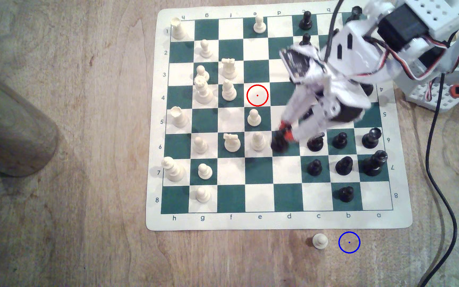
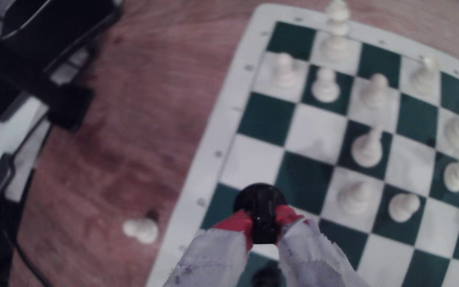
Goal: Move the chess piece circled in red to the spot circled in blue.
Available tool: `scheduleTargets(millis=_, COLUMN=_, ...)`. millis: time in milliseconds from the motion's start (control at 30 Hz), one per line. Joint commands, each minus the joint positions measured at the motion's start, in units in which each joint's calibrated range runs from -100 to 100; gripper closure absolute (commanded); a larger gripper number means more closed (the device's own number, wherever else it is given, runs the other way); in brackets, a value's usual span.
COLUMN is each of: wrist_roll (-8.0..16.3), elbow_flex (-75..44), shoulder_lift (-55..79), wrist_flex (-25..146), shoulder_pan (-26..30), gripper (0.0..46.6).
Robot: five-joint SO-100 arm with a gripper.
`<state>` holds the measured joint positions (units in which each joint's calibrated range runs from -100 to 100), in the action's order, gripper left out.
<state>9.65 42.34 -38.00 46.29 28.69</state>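
My gripper (image 1: 285, 133), with red-tipped fingers, is shut on a black chess piece (image 1: 278, 143), the one the task names. It hangs blurred over row 6, around column d. In the wrist view the same black piece (image 2: 260, 200) sits pinched between the red fingertips (image 2: 235, 223), its round base turned toward the board. The red ring (image 1: 257, 95) encloses a bare white square in row 4. The spot circled in blue (image 1: 349, 242) is bare wood in front of the mat, below column b, well apart from the gripper.
A white pawn (image 1: 319, 241) stands on the wood just left of the blue ring in the exterior view. Black pieces (image 1: 344, 165) crowd rows 6 to 8 between gripper and ring. White pieces (image 1: 257, 141) stand close on the left. A black cable (image 1: 443, 198) runs along the right.
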Motion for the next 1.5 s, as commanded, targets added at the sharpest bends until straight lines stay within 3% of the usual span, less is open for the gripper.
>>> scheduleTargets(millis=0, wrist_roll=0.6, elbow_flex=-13.5, shoulder_lift=3.0, wrist_flex=4.2, shoulder_pan=9.8, gripper=46.4)
scheduleTargets(millis=333, wrist_roll=0.6, elbow_flex=-14.4, shoulder_lift=16.4, wrist_flex=6.0, shoulder_pan=23.4, gripper=46.3)
scheduleTargets(millis=633, wrist_roll=0.8, elbow_flex=-21.3, shoulder_lift=31.4, wrist_flex=3.3, shoulder_pan=24.9, gripper=46.0)
scheduleTargets(millis=867, wrist_roll=0.7, elbow_flex=-27.6, shoulder_lift=37.7, wrist_flex=3.0, shoulder_pan=22.9, gripper=46.2)
scheduleTargets(millis=1467, wrist_roll=1.4, elbow_flex=-28.3, shoulder_lift=41.0, wrist_flex=0.5, shoulder_pan=23.2, gripper=46.1)
